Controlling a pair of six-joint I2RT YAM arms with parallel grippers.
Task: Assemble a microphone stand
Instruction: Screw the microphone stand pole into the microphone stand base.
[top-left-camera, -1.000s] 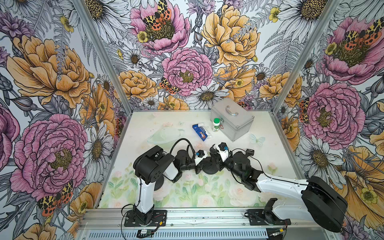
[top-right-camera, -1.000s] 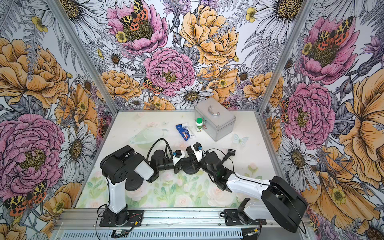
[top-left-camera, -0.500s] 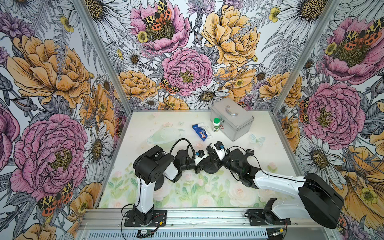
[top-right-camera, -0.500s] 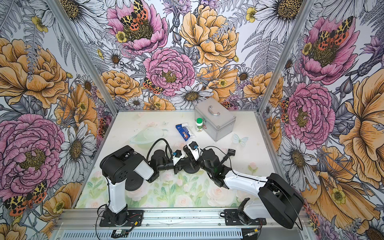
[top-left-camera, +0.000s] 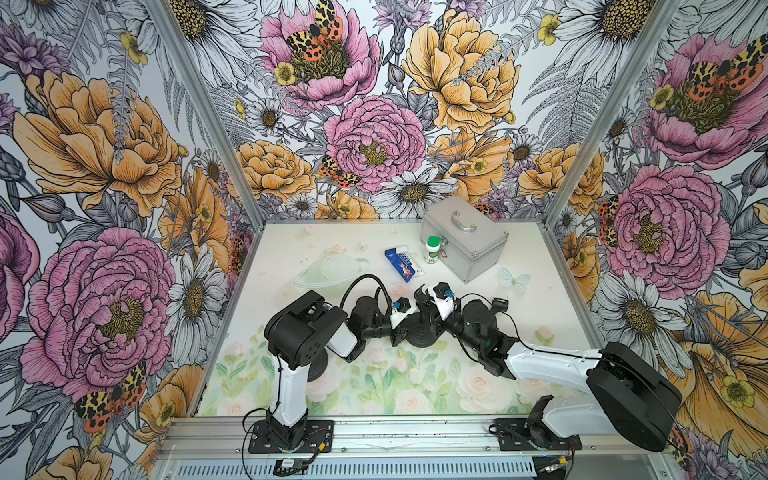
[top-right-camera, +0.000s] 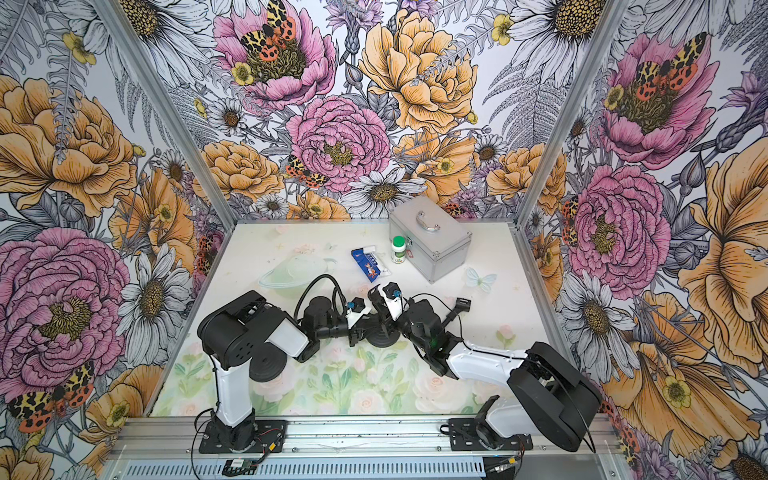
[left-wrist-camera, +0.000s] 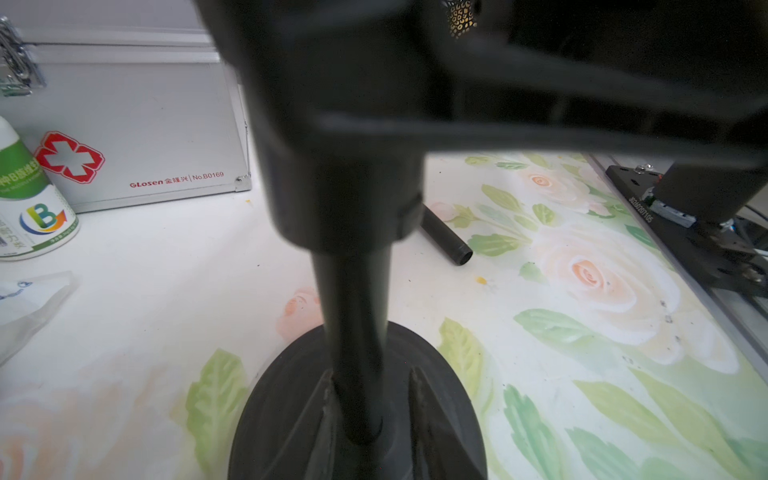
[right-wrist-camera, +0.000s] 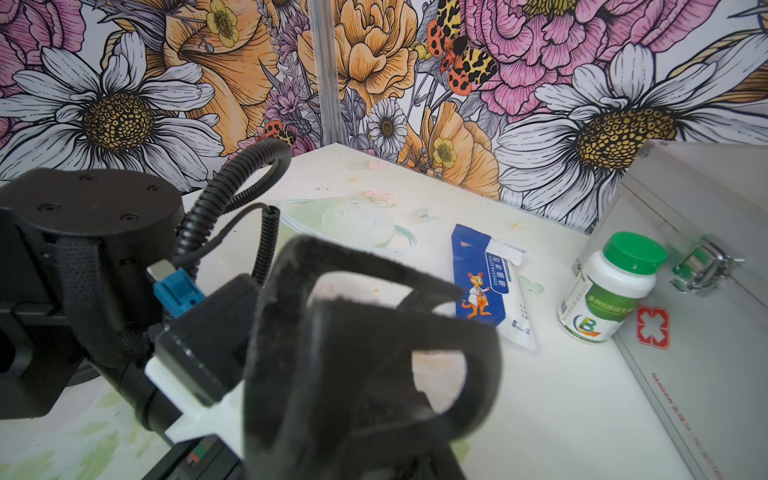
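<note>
Base (top-left-camera: 419, 336) flat mid-table; pole (left-wrist-camera: 353, 332) upright in it; clip (right-wrist-camera: 374, 332) near pole top, R gripper (top-left-camera: 430, 313) clamped on it; L gripper (top-left-camera: 405, 329) by pole, jaws hidden, can't tell; spare tube (left-wrist-camera: 446, 239) lying near base; case (top-left-camera: 465, 241), pill bottle (top-left-camera: 433, 249) well apart at back. Prob. seating clip: keep socket coaxial w/ pole; press straight down; steady pole low; avoid tipping base.

The stand base (top-left-camera: 419, 334) sits mid-tabletop (top-left-camera: 291, 399) with its pole (left-wrist-camera: 353, 332) standing on it. The left arm (top-left-camera: 307, 332) reaches in from the left and the right arm (top-left-camera: 540, 361) from the right, meeting over the base. At the far right stands a case (top-left-camera: 465, 237). A bottle (top-left-camera: 432, 249) is just beside it on the left, and a packet (top-left-camera: 401, 266) lies left of the bottle. A loose tube (left-wrist-camera: 446, 239) lies flat near the base, not touching it.
</note>
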